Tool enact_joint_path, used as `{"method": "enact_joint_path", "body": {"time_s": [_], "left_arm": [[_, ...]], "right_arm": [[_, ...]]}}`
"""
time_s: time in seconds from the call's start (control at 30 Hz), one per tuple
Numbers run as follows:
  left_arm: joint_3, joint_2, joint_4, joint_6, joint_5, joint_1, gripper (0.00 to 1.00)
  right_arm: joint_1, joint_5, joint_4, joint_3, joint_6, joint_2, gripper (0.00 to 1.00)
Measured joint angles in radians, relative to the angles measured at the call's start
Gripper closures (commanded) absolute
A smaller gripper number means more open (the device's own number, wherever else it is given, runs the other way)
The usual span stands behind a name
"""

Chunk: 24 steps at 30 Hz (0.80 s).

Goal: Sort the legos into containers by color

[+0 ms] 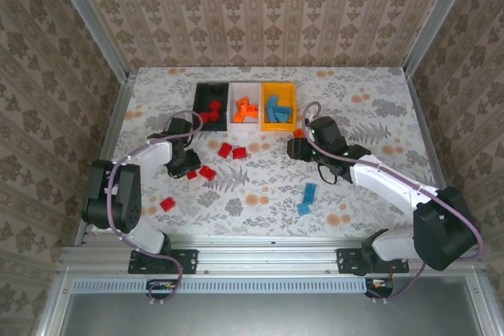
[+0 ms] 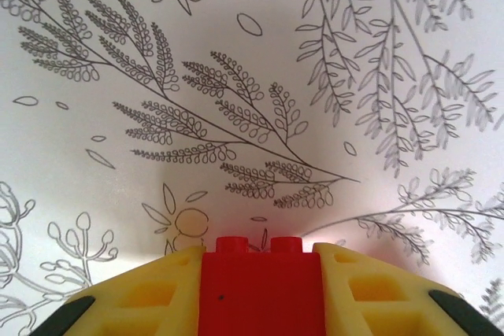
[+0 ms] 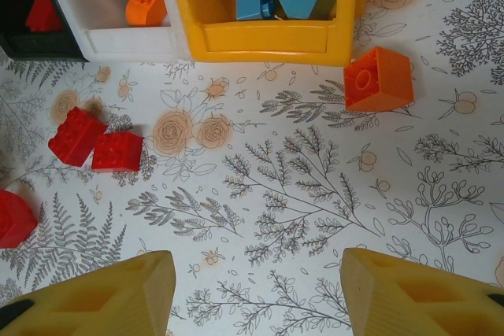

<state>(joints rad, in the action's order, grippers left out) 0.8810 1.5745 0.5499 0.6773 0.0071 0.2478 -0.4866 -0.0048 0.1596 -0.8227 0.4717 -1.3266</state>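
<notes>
Yellow fingers (image 2: pixel 157 293) of the left gripper (image 2: pixel 260 249) pinched a red brick (image 2: pixel 260 297) from both sides, its two studs facing forward. Whether it rested on the flowered table (image 2: pixel 260 76) or hung clear, we could not tell. The pinched brick's long axis we could not make out. We placed that gripper left of centre, and the black bin (image 1: pixel 211 86), already holding red pieces, lay far and slightly right of it. So we judged the carry short and the left arm the nearer.

The right gripper (image 3: pixel 253 261) hung with fingers spread and nothing between them. An orange brick (image 3: pixel 378 78) lay far and right of that gap, just beside the near right corner of the yellow bin (image 3: pixel 268 43), its edges skewed to the bin wall. The white bin (image 3: pixel 118 37), holding orange pieces, stood one place left.

Two blue bricks (image 1: pixel 307 197) lay near the right arm, loose red bricks (image 3: pixel 116 152) mid-table. We could read no brand or lettering anywhere.
</notes>
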Motion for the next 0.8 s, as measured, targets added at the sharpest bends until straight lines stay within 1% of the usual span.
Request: {"method": "enact_joint_path", "body": {"time_s": [0.07, 0.17, 0.3, 0.43, 0.53, 0.63, 0.7, 0.73, 0.8], "left_arm": [[0.033, -0.018, 0.031, -0.006, 0.001, 0.002, 0.74], [0.154, -0.027, 0.075, -0.027, 0.003, 0.005, 0.73], [0.431, 0.029, 0.115, -0.067, 0.004, 0.009, 0.73], [0.726, 0.196, 0.146, -0.107, 0.009, 0.013, 0.73], [0.883, 0.341, 0.181, -0.125, 0.018, 0.015, 0.73], [0.995, 0.472, 0.219, -0.134, 0.023, 0.022, 0.73], [1.050, 0.539, 0.251, -0.140, 0.023, 0.030, 0.70], [1.079, 0.571, 0.270, -0.144, 0.023, 0.034, 0.67], [1.129, 0.616, 0.301, -0.151, 0.023, 0.041, 0.56]], "right_arm": [[0.001, 0.000, 0.000, 0.000, 0.000, 0.000, 0.42], [0.006, 0.000, 0.000, 0.000, 0.003, 0.000, 0.42], [0.011, 0.000, 0.000, 0.000, 0.003, 0.000, 0.42], [0.016, 0.000, 0.000, 0.000, 0.003, 0.000, 0.42], [0.023, -0.001, 0.000, 0.000, 0.003, 0.000, 0.42], [0.026, -0.004, 0.000, 0.000, 0.003, 0.000, 0.42], [0.026, -0.005, 0.000, 0.000, 0.003, 0.000, 0.41], [0.026, -0.008, 0.000, 0.000, 0.003, 0.000, 0.41], [0.026, -0.011, 0.000, 0.000, 0.003, 0.000, 0.41]]}}
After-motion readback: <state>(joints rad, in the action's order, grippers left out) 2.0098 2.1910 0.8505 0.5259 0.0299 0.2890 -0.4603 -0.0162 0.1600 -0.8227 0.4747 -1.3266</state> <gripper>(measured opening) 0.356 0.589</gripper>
